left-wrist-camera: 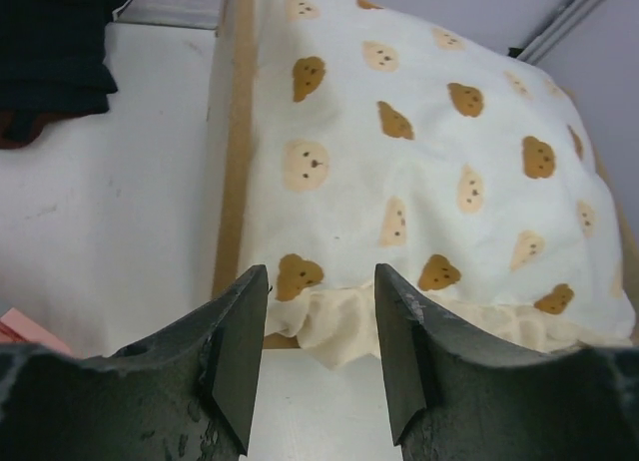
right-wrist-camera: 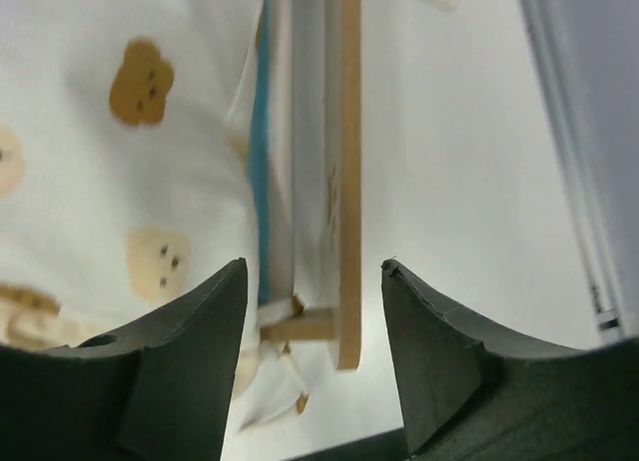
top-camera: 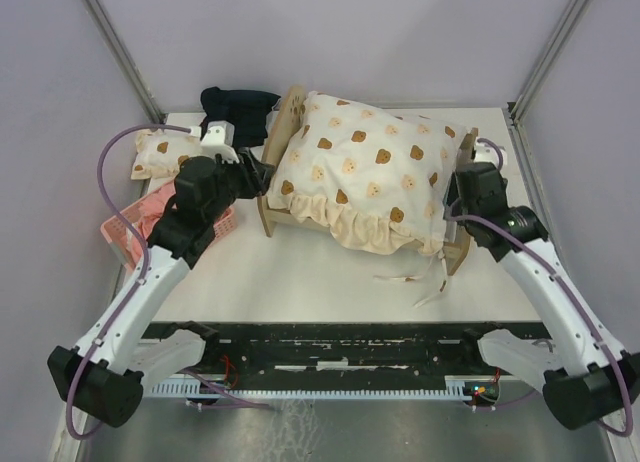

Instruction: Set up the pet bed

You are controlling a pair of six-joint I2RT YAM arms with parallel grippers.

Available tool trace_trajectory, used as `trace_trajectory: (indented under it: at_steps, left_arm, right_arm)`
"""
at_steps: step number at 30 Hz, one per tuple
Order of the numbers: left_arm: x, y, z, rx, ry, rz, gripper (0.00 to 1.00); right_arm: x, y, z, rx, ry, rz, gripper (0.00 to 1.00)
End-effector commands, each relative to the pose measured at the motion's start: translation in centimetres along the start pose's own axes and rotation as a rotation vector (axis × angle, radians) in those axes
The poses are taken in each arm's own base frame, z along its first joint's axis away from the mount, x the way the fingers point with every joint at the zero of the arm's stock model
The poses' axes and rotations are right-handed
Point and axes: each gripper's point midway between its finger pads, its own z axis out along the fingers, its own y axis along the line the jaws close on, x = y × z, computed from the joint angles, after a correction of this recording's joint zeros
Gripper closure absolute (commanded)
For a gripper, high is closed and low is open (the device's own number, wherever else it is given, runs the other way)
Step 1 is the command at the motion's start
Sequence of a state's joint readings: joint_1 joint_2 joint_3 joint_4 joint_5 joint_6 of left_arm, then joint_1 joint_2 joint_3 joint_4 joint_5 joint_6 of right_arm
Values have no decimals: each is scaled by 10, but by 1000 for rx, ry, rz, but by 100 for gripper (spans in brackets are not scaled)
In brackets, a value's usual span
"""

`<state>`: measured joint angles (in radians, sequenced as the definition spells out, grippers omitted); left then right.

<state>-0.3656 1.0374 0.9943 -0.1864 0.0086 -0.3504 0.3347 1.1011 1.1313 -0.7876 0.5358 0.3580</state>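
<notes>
The pet bed [top-camera: 268, 220], a light plywood frame, stands mid-table under a cream bear-print quilt [top-camera: 365, 172] that hides most of its mattress. My left gripper [top-camera: 262, 174] is at the bed's left end. In the left wrist view that gripper [left-wrist-camera: 320, 271] is open, with the quilt's ruffled hem [left-wrist-camera: 339, 331] just beyond the fingertips and the frame board [left-wrist-camera: 235, 162] to the left. My right gripper [top-camera: 452, 197] is at the bed's right end. Seen from the right wrist, it [right-wrist-camera: 314, 268] is open, its jaws standing either side of the end board [right-wrist-camera: 348, 162] without touching it. A blue mattress stripe [right-wrist-camera: 259, 182] shows beside the board.
A small bear-print pillow [top-camera: 160, 154] lies at the back left, above a pink basket [top-camera: 135, 227]. Black cloth [top-camera: 238, 107] is bunched behind the bed's left end. Loose quilt ties [top-camera: 425, 277] trail onto the table in front of the bed. Metal posts stand at the back corners.
</notes>
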Motion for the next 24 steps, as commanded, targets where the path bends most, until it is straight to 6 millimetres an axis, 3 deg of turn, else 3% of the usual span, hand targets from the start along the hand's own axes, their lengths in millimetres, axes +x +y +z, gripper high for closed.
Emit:
trace_trajectory:
  at_steps: [1,4,7,12,18,20,24]
  left_arm:
    - [-6,-32,-15,84,-35,35,46]
    - [11,-62,-21,150,-10,94,46]
    - [32,-90,-25,210,24,139,46]
    - [72,-129,-25,290,102,204,46]
    - [120,-167,-32,401,142,300,46]
    - [134,-173,-32,427,154,324,45]
    - [156,-187,-32,491,152,381,45]
  right_arm:
    - [43,21,-21,-140,85,175,36]
    - [57,28,-36,-219,68,319,39]
    - [73,48,-41,-333,85,438,44]
    - [101,64,-26,-326,135,500,45]
    - [107,60,-9,-252,90,520,47]
    - [106,61,-6,-258,68,530,55]
    - [109,55,-6,-235,71,474,83]
